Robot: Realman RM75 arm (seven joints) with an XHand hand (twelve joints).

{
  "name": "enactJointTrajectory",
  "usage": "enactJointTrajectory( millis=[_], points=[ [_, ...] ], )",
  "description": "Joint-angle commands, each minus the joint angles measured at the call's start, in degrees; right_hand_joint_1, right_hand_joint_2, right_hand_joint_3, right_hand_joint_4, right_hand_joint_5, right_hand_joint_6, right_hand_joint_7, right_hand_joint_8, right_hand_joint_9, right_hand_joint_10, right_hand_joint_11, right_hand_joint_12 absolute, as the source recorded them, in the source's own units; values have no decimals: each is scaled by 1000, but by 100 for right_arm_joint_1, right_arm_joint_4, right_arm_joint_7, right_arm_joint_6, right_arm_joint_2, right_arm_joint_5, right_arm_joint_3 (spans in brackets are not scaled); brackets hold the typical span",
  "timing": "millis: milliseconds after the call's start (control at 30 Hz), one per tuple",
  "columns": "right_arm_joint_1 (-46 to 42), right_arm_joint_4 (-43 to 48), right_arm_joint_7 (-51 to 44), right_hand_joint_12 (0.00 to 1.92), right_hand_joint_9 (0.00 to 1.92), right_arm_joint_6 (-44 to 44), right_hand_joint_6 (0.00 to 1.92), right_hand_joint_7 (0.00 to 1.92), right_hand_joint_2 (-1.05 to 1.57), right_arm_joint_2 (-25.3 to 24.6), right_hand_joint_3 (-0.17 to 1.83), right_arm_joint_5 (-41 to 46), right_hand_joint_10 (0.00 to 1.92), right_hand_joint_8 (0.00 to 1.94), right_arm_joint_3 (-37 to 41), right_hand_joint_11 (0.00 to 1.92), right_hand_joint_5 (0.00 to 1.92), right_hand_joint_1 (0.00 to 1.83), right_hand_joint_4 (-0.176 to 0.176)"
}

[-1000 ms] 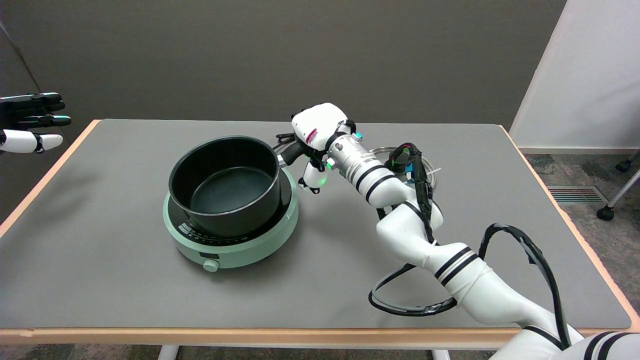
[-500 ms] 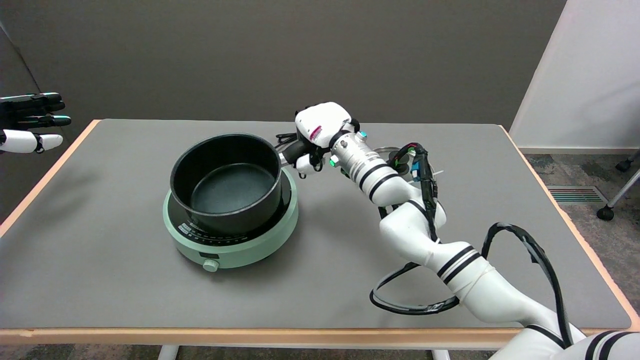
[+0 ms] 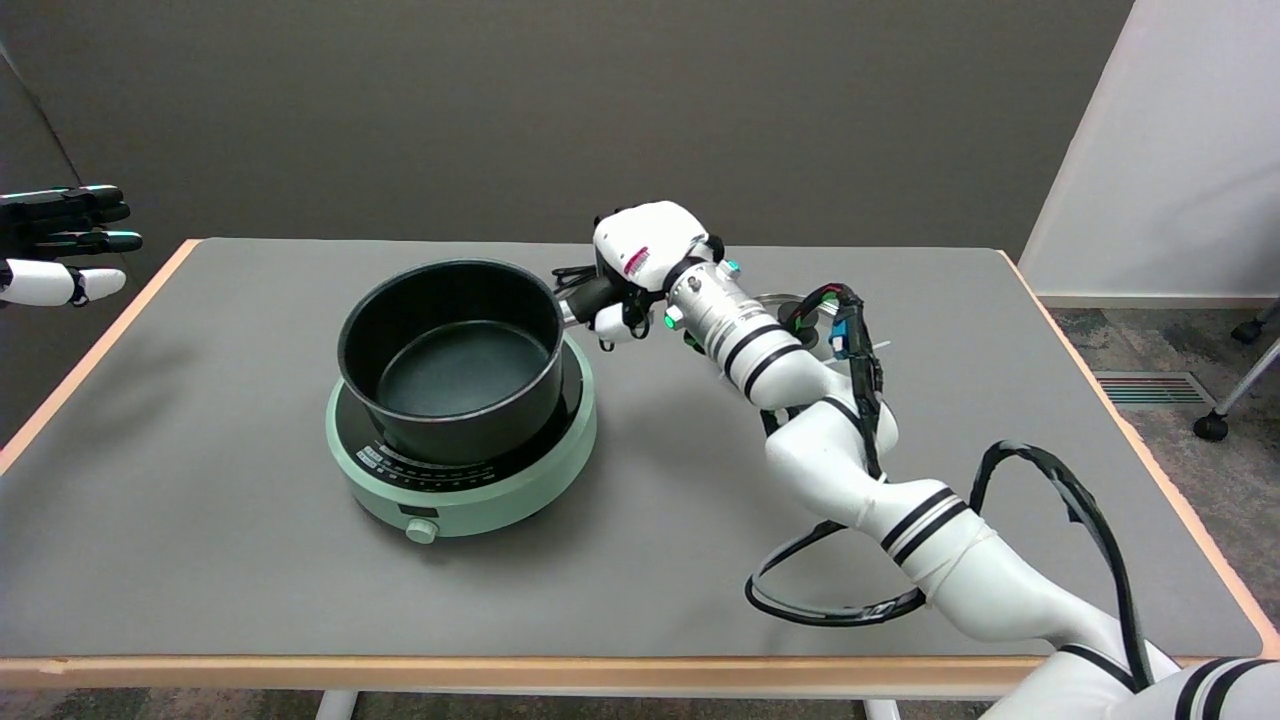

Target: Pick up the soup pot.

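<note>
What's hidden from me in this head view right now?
- Soup pot handle: wrapped by the right hand, so the grip itself is unseen.
- Pot underside: whether it is clear of the green cooker is unclear from this angle.
- Round metal object behind the forearm: mostly covered.

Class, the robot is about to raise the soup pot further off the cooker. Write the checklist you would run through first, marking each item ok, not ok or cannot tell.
1. Right hand grips the handle of the soup pot: ok, fingers wrapped around it.
2. Pot free of the green cooker: cannot tell; it looks tilted, the near base hard to judge.
3. Pot empty, nothing to spill: ok.
4. Space above the pot clear: ok.
5. Arm cable loose on the table, not snagged: ok.
6. Grip firm enough for the pot's weight: cannot tell.
</note>
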Motion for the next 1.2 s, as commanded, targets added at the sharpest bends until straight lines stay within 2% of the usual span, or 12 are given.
enactJointTrajectory(
  millis=[33, 267, 400, 600, 833, 900, 1000, 1067, 1133, 1200],
  points=[
    [25, 165, 9, 1683, 1683, 136, 1683, 1683, 821, 268, 1321, 156, 1683, 1683, -87, 1683, 1683, 945, -90],
    [9, 500, 9, 1668, 1668, 160, 1668, 1668, 807, 699, 1367, 181, 1668, 1668, -158, 1668, 1668, 948, -91],
    [1, 710, 9, 1667, 1667, 160, 1667, 1667, 805, 1073, 1378, 651, 1667, 1667, -158, 1667, 1667, 949, -92],
    [9, 1038, 10, 1667, 1667, 134, 1667, 1667, 808, 1843, 1389, 1347, 1667, 1667, -264, 1667, 1667, 949, -92],
    [-55, 1267, 17, 1689, 1689, -139, 1689, 1689, 855, 3024, 1385, 2038, 1689, 1689, -758, 1689, 1689, 948, -90],
    [-124, 1350, 17, 1731, 1731, -232, 1731, 1731, 829, 3277, 1461, 2284, 1731, 1731, -813, 1731, 1731, 964, -88],
    [-351, 1511, 17, 1894, 1894, -298, 1894, 1894, 840, 3757, 1591, 2657, 1894, 1894, -811, 1894, 1894, 984, -46],
    [-506, 1619, 17, 1920, 1920, -362, 1920, 1920, 794, 4005, 1622, 2763, 1920, 1920, -789, 1920, 1920, 990, -27],
    [-743, 1707, 17, 1920, 1920, -424, 1920, 1920, 767, 4335, 1590, 2873, 1920, 1920, -780, 1920, 1920, 992, -21],
    [-947, 1764, 18, 1920, 1920, -416, 1920, 1920, 737, 4505, 1370, 2942, 1920, 1920, -720, 1920, 1920, 1000, -20]
  ],
)
